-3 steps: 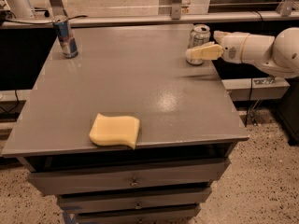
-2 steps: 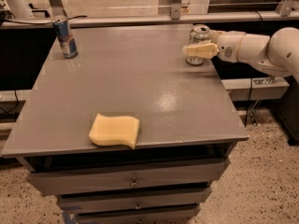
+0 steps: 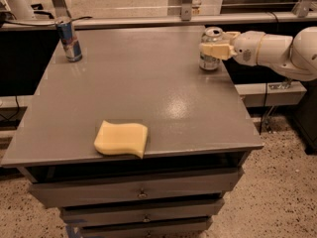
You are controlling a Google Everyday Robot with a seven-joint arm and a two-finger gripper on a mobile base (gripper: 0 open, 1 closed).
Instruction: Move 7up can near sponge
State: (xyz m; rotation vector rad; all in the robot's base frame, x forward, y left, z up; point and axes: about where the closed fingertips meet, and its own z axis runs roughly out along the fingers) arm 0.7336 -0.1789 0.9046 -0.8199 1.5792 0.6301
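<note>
The 7up can [image 3: 210,59] is silvery with greenish markings and stands upright at the far right of the grey table [image 3: 148,83]. My gripper [image 3: 213,44] reaches in from the right on a white arm [image 3: 277,51] and sits at the can's upper half, overlapping it. The can rests on the table. The sponge [image 3: 121,139] is a flat pale yellow block with wavy edges. It lies near the table's front edge, left of centre, far from the can.
A slimmer blue-and-silver can [image 3: 69,39] with red stands at the far left corner. Metal rails [image 3: 185,4] run behind the table. Drawers [image 3: 141,195] sit under the tabletop. The right table edge is just below the arm.
My gripper has hardly moved and is now closing on the 7up can. The 7up can has shifted slightly right; the sponge and the blue can have not moved.
</note>
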